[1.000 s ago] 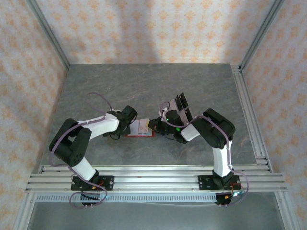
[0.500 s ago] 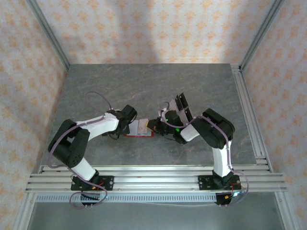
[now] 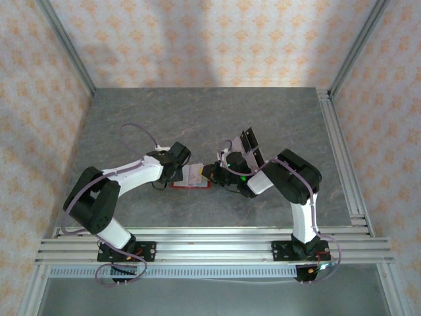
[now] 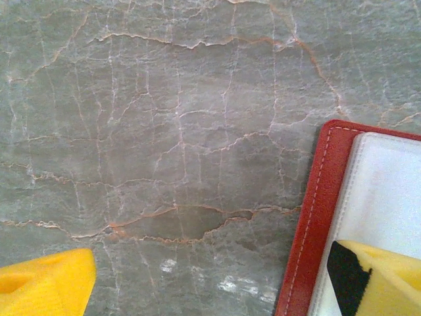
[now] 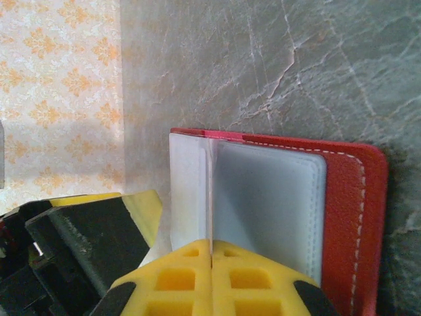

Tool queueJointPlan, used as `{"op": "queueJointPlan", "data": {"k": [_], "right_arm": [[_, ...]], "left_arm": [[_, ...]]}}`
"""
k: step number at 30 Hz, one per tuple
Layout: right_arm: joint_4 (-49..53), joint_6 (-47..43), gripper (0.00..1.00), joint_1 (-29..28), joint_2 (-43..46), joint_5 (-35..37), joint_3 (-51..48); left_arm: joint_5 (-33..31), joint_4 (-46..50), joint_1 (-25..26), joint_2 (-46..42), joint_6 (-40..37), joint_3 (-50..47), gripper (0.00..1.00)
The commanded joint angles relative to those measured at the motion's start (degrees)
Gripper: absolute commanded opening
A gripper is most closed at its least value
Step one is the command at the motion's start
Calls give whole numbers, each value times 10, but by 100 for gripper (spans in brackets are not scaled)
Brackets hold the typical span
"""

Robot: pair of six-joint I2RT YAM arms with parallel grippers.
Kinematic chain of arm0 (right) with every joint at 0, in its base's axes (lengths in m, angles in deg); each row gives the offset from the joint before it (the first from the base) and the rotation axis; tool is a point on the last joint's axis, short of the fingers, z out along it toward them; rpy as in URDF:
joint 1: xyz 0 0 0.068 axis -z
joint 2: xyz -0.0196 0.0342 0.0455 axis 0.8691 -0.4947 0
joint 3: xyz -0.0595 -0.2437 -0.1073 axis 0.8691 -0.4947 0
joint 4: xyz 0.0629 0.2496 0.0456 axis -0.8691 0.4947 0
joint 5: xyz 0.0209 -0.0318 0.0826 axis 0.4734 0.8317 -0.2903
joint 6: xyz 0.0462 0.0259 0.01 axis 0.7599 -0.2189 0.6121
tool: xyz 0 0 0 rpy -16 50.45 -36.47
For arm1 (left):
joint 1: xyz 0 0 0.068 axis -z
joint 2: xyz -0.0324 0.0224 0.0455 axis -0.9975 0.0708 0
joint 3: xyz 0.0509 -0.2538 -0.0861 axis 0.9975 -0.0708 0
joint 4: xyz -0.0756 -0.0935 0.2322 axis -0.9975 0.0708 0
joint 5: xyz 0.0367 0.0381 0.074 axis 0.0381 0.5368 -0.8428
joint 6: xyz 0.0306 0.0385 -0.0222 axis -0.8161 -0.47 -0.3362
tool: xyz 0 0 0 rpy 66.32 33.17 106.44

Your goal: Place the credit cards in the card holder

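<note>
Okay so my right hand [image 5: 210, 253] is pinched on a thin pale sheet [image 5: 210, 191] at the open card holder [image 5: 345, 210]; left hand [image 4: 210, 270] spread wide, one finger over it.

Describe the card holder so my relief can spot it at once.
On the grey marbled table, look near its front middle, between the left gripper and the right gripper. The card holder lies open there: small, flat, red-edged, pale grey inside, the sole red thing on the stone.

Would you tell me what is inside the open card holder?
Inside the card holder are pale grey lining and a clear sleeve, pinched by the shut right gripper. Whether a card sits behind the sleeve cannot be seen.
</note>
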Motion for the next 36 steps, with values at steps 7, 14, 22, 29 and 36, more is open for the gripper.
{"op": "queueJointPlan", "data": {"k": [7,14,22,29,36], "right_arm": [[-63,21,0,-2,-20,-10,8],[-61,21,0,-2,-29,-11,11],[-69,26,0,-4,-41,-19,9],[-68,27,0,-10,-42,-24,6],[-66,27,0,-16,-42,-21,-2]], "left_arm": [[-24,13,2,32,15,-16,92],[-22,12,2,38,19,-20,92],[-19,6,3,44,21,-23,92],[-16,2,3,47,23,-28,92],[-16,1,4,49,24,-28,92]]}}
